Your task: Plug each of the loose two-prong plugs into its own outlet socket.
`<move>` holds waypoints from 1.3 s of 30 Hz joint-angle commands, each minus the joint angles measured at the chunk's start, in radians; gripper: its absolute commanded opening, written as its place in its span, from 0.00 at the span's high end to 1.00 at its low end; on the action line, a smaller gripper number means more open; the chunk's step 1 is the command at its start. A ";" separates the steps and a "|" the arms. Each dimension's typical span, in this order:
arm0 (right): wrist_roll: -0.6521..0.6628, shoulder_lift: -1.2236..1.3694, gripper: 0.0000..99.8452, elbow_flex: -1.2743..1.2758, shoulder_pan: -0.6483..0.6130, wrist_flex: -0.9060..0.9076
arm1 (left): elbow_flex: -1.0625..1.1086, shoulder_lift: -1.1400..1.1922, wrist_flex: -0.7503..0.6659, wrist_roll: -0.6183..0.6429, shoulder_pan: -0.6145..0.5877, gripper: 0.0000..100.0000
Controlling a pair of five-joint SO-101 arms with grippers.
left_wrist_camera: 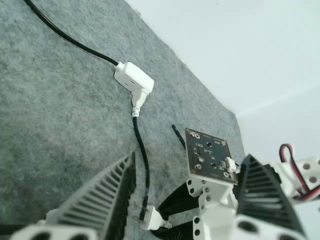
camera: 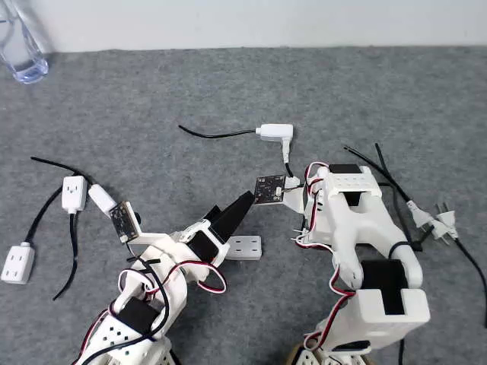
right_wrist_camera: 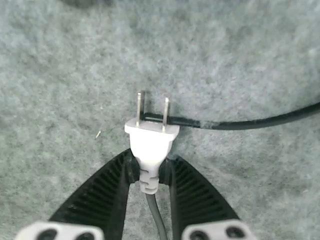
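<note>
My right gripper (right_wrist_camera: 150,159) is shut on a white two-prong plug (right_wrist_camera: 151,135), holding it by its body low over the grey mat. The prongs stick out forward, and a black cable (right_wrist_camera: 260,120) lies across just past them. The left wrist view shows that same plug (left_wrist_camera: 152,220) in the right gripper (left_wrist_camera: 160,220), under the right arm's camera board (left_wrist_camera: 207,155). My left gripper (left_wrist_camera: 190,156) hangs open and empty beside the right wrist (camera: 242,220). A white outlet socket (camera: 275,131) (left_wrist_camera: 132,79) lies farther back, with a cord trailing toward the arms.
Two loose plugs (camera: 434,220) with black cords lie to the right of the right arm. At the left, one outlet (camera: 74,192) has a second white outlet (camera: 101,198) beside it, and another outlet (camera: 17,262) lies nearer the edge. A clear bottle (camera: 21,46) stands at the back left.
</note>
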 commanded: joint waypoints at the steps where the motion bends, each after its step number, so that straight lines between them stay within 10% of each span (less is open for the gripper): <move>1: 0.009 -0.016 0.99 -0.064 0.025 -0.012 | -0.007 -0.008 -0.023 -0.011 0.005 0.68; 19: 0.003 0.031 0.81 -0.092 0.044 0.004 | -0.007 -0.008 -0.023 -0.011 0.005 0.68; 39: 0.003 0.030 0.85 -0.120 -0.047 0.102 | -0.007 -0.008 -0.023 -0.011 0.006 0.68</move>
